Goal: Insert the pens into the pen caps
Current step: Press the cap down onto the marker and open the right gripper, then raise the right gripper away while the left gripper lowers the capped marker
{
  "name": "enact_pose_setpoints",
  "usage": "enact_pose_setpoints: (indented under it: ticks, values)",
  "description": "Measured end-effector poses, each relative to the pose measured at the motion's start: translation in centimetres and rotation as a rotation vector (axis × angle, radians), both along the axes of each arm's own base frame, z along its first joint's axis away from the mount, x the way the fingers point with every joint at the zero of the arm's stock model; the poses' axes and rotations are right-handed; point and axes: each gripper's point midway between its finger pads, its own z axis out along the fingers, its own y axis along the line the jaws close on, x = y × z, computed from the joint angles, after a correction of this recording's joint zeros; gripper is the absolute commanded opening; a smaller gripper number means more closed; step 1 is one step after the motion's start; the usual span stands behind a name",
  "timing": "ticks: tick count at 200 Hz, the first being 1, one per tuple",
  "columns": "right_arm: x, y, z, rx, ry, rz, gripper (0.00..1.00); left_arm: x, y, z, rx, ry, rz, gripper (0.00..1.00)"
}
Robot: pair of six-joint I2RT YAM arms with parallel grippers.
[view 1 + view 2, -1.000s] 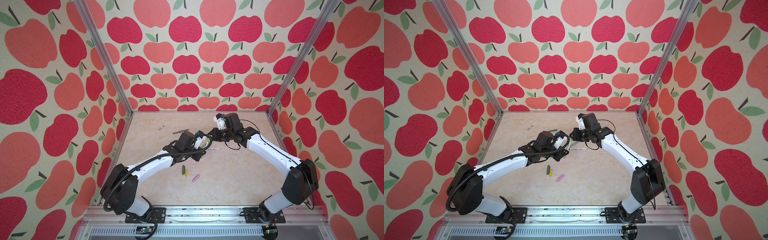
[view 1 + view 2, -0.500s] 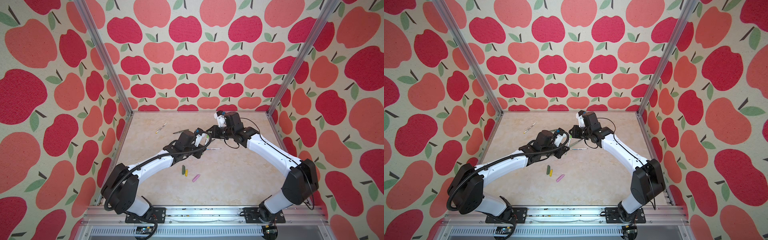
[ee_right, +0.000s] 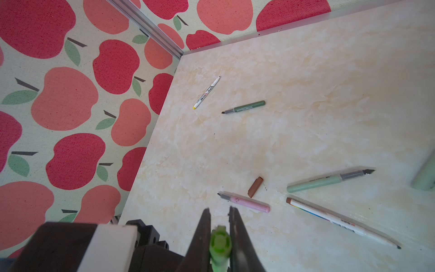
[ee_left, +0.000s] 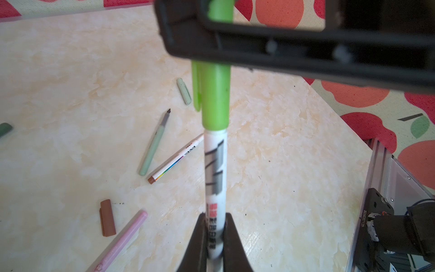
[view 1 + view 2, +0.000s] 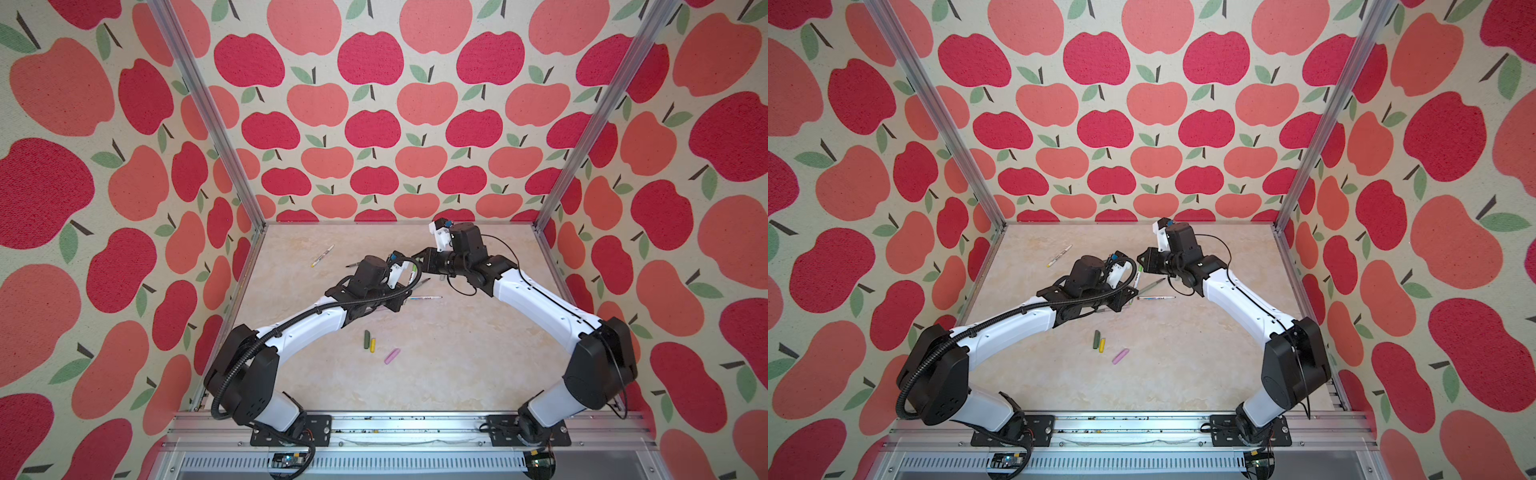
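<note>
My left gripper [image 4: 214,216] is shut on a white printed pen [image 4: 215,176] held above the table. A lime pen cap [image 4: 215,99] sits over the pen's front end and hides the tip. My right gripper [image 3: 219,210] is shut on that lime cap [image 3: 220,242]. In both top views the two grippers meet at mid table, left gripper [image 5: 401,291] and right gripper [image 5: 419,264]. Loose pens lie below: pale sage [image 4: 154,146], white with a brown end [image 4: 175,161], pink [image 4: 122,240]. A brown cap [image 4: 107,217] and a pale sage cap [image 4: 184,91] lie near them.
A white pen [image 3: 207,92] and a dark green pen [image 3: 244,107] lie toward the far left corner. Dark green [image 5: 367,339], yellow [image 5: 373,345] and pink [image 5: 392,356] caps lie in front of the left arm. Apple-print walls and metal posts [image 5: 208,112] enclose the table.
Both grippers have shifted a little toward the back wall, still joined at the pen and lime cap. Nothing on the table has moved.
</note>
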Motion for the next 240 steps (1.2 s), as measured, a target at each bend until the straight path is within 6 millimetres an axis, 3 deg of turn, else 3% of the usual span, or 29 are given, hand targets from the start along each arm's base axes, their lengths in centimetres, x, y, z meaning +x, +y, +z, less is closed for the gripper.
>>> enact_pose_setpoints:
  ticks: [154,240]
  values:
    - [1.4,0.0,0.5,0.046,-0.087,-0.071,0.04,2.1,0.1,1.0,-0.016,0.051,-0.049,0.00]
    - [1.5,0.3,0.0,0.054,-0.114,-0.099,0.04,2.7,0.3,0.3,-0.007,0.096,-0.078,0.00]
